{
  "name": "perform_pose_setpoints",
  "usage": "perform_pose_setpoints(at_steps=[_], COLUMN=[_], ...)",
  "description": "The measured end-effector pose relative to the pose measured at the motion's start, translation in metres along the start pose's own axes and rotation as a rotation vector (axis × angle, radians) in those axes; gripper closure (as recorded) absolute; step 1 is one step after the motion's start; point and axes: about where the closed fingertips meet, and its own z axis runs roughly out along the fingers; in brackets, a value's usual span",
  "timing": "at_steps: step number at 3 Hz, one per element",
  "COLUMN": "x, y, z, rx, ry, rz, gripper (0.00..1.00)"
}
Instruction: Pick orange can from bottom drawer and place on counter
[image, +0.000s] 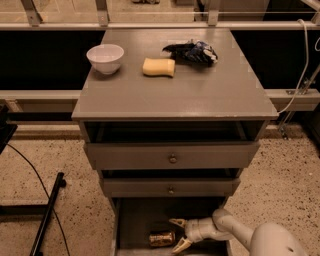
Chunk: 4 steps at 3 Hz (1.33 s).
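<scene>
The orange can (162, 238) lies on its side on the floor of the bottom drawer (135, 220), which is pulled out below the two shallower drawers. My gripper (178, 233) reaches into the drawer from the right. Its two pale fingers are spread open just right of the can, one above and one below the can's end. It holds nothing. The counter (175, 95) is the grey cabinet top above.
On the counter stand a white bowl (105, 58), a pale yellow sponge (159, 67) and a dark foil bag (192, 51). The top drawer (172, 156) and middle drawer (170, 188) are partly open. A black stand leg (47, 215) lies on the speckled floor at left.
</scene>
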Motion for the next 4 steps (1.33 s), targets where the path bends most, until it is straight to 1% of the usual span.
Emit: perform_pose_setpoints(at_steps=[1, 2, 3, 4], x=[0.008, 0.007, -0.001, -0.033], y=[0.000, -0.002, -0.003, -0.005], z=[0.007, 0.013, 0.015, -0.004], rx=[0.003, -0.002, -0.008, 0.021], ry=[-0.022, -0.052, -0.089, -0.159], rz=[0.012, 0.007, -0.008, -0.086], gripper=[0.32, 0.55, 0.79, 0.99])
